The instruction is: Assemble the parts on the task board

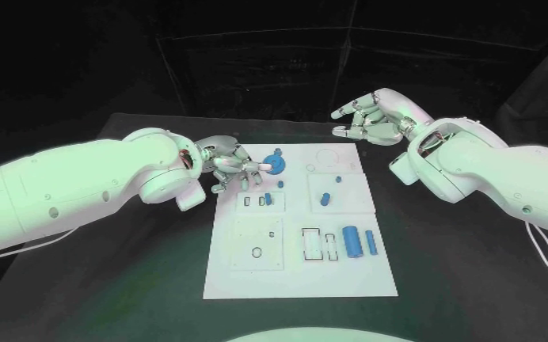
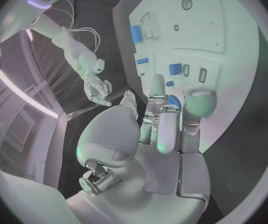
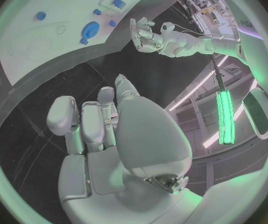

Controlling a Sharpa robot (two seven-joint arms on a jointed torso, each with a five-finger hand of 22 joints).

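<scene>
The white task board [image 1: 299, 275] lies in the middle of the black table. A round blue part [image 1: 274, 164] sits near its far left corner; it is also the blue disc [image 3: 89, 30] in the right wrist view. My left hand [image 1: 234, 166] hovers just left of this part with its fingers curled, and I see a gap between hand and part. Two blue cylinders [image 1: 351, 241] lie side by side at the board's right. Small blue parts [image 1: 325, 197] dot the middle. My right hand [image 1: 377, 116] is raised beyond the board's far right corner and holds nothing.
Empty rectangular slots [image 1: 310, 243] and a square plate with holes [image 1: 260, 245] mark the near half of the board. Black table [image 1: 126, 279] surrounds the board on all sides. Dark panels stand behind the table.
</scene>
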